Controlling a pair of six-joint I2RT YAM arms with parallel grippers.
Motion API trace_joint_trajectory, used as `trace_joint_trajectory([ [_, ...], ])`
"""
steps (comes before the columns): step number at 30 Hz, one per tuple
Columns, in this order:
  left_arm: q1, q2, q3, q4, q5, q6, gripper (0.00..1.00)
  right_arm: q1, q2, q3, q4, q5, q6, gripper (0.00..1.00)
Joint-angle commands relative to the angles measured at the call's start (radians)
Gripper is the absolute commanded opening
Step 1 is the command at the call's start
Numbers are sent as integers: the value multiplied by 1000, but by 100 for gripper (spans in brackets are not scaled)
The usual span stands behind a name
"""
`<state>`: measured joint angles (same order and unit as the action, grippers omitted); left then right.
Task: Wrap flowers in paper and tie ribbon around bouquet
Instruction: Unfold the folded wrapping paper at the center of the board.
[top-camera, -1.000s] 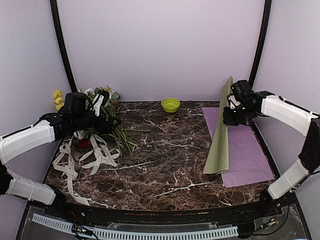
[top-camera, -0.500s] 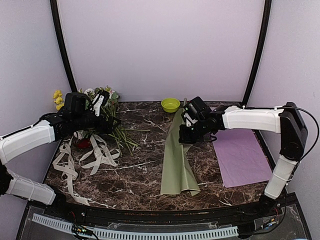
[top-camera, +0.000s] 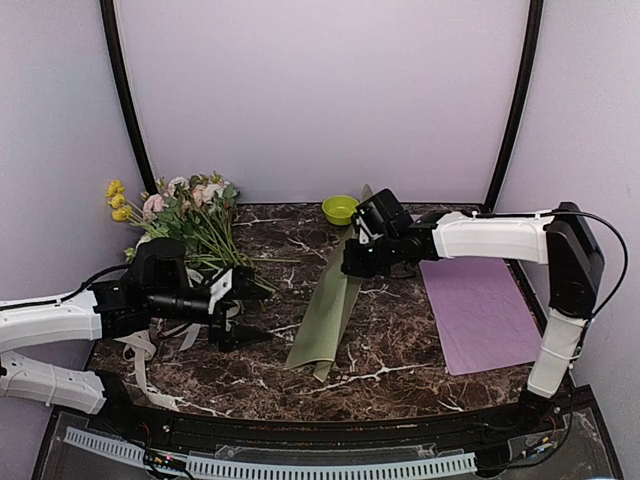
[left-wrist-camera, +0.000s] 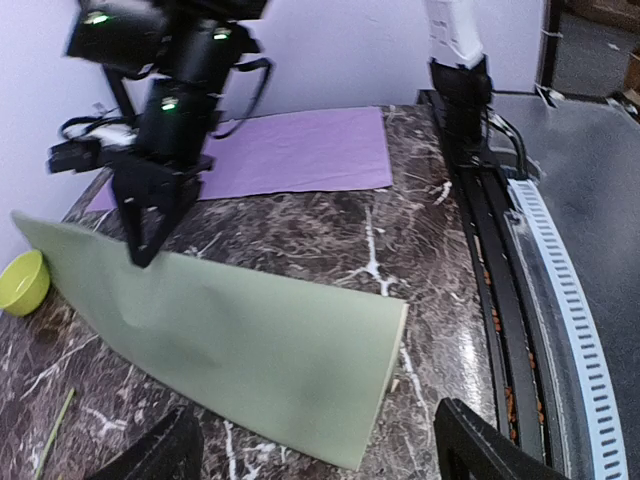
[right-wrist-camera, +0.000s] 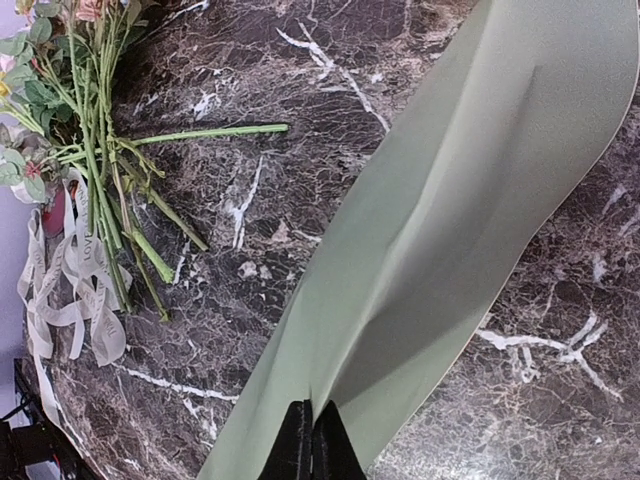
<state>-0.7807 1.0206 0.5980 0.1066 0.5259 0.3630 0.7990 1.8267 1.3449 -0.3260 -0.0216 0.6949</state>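
Your right gripper (top-camera: 352, 262), clenched on paper (top-camera: 325, 318), swung it from purple sheet (top-camera: 480, 310) to centre of table (top-camera: 400, 360). Left gripper (top-camera: 235, 312), spread empty, quit flowers (top-camera: 195, 215) back-left. Wrapping unstarted.

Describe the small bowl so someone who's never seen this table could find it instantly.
Look at the dark marble table, then at the middle of its far edge. The bowl sits there: small, round and bright lime, unlike the duller, flat sage-green paper next to it.

Left end effector (top-camera: 248, 310) splayed wide — right end effector (right-wrist-camera: 310, 440) pinched tight
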Motion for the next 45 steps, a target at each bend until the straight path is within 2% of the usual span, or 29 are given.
trace_joint_trajectory([
  [1, -108, 40, 17, -29, 5, 310, 88, 7, -18, -21, 60, 8, 3, 0],
  [5, -173, 160, 34, -29, -44, 368, 94, 6, -25, -25, 85, 7, 1, 0],
  [8, -223, 230, 17, 69, -149, 368, 95, 7, -38, -34, 94, 12, -1, 0],
  [12, -245, 297, -12, 172, -190, 358, 96, 7, -44, -52, 114, 8, 0, 0],
  [15, -259, 357, -36, 277, -319, 341, 97, 7, -40, -53, 114, -3, -3, 0],
  [25, -272, 494, -35, 371, -435, 309, 87, 6, -48, -63, 114, -15, -20, 0],
  [27, -272, 513, -30, 391, -459, 314, 81, 7, -51, -68, 117, -18, -21, 0],
  [31, -272, 549, 6, 363, -510, 295, 60, 7, -57, -70, 118, -23, -27, 0],
  [32, -272, 555, 14, 357, -513, 286, 53, 8, -58, -70, 117, -26, -28, 0],
  [34, -273, 563, 26, 347, -510, 267, 31, 7, -60, -70, 116, -33, -35, 0],
  [36, -273, 555, 39, 344, -514, 243, 2, 6, -65, -67, 97, -30, -48, 0],
  [37, -273, 543, 42, 345, -519, 220, 0, 6, -71, -59, 72, -13, -65, 0],
  [39, -272, 495, 41, 346, -514, 165, 0, -2, -99, -44, 8, 41, -100, 9],
  [42, -262, 416, 24, 332, -501, 102, 0, -61, -198, -83, -29, 52, -140, 32],
  [45, -259, 385, 26, 206, -511, 112, 0, -172, -323, -169, -22, -3, -159, 50],
])
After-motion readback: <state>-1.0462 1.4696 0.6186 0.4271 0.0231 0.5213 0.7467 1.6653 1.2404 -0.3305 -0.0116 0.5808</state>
